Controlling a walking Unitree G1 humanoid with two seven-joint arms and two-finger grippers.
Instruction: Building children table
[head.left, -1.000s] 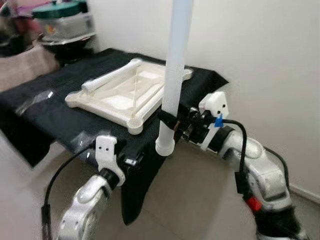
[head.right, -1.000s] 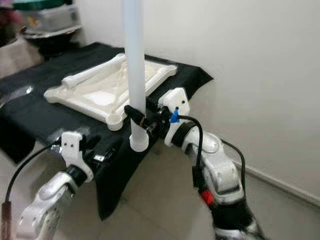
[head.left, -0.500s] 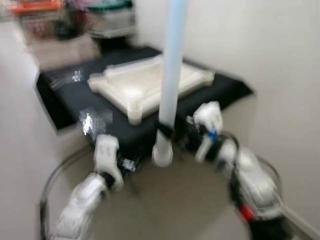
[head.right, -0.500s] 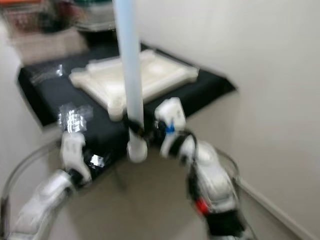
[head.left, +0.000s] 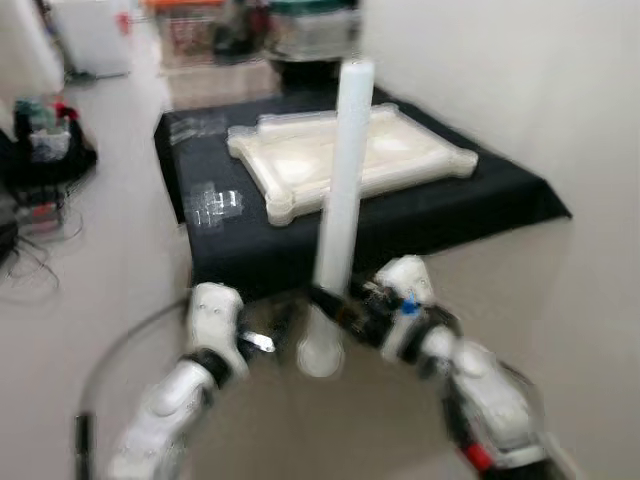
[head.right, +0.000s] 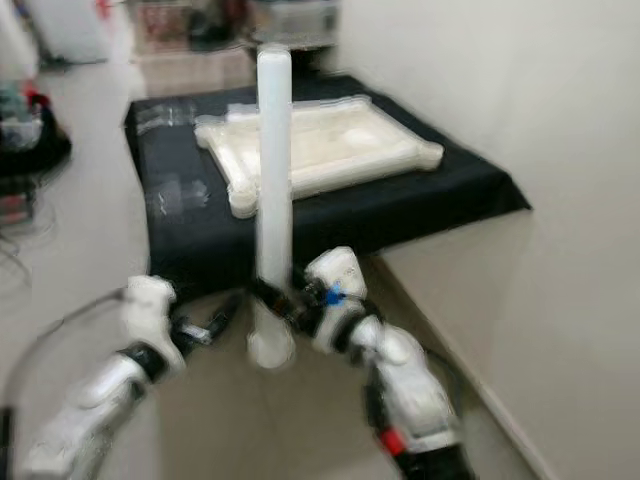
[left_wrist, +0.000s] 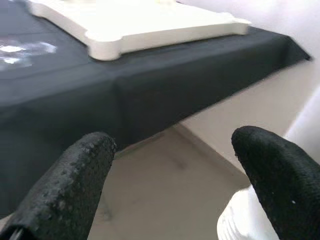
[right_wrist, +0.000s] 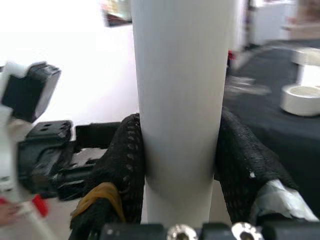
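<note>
A long white table leg (head.left: 340, 200) stands upright in front of me, its flared foot (head.left: 318, 357) low above the floor. My right gripper (head.left: 328, 300) is shut around its lower part; the black fingers (right_wrist: 240, 165) clamp the tube (right_wrist: 180, 100) on both sides. The cream tabletop (head.left: 350, 155) lies upside down on a black-draped table (head.left: 440, 215) behind the leg. My left gripper (head.left: 275, 338) hovers low beside the leg's foot, fingers (left_wrist: 75, 185) spread open with nothing between them, facing the table's black edge (left_wrist: 150, 95).
A pale wall (head.left: 520, 90) runs along the right. Bare beige floor (head.left: 90, 260) opens to the left, with cluttered items (head.left: 40, 150) at the far left. Boxes and containers (head.left: 300, 25) sit behind the table.
The camera has swung and pulled back, so the table looks farther away and more floor shows. The leg's top end has come into view. My right gripper still holds the leg.
</note>
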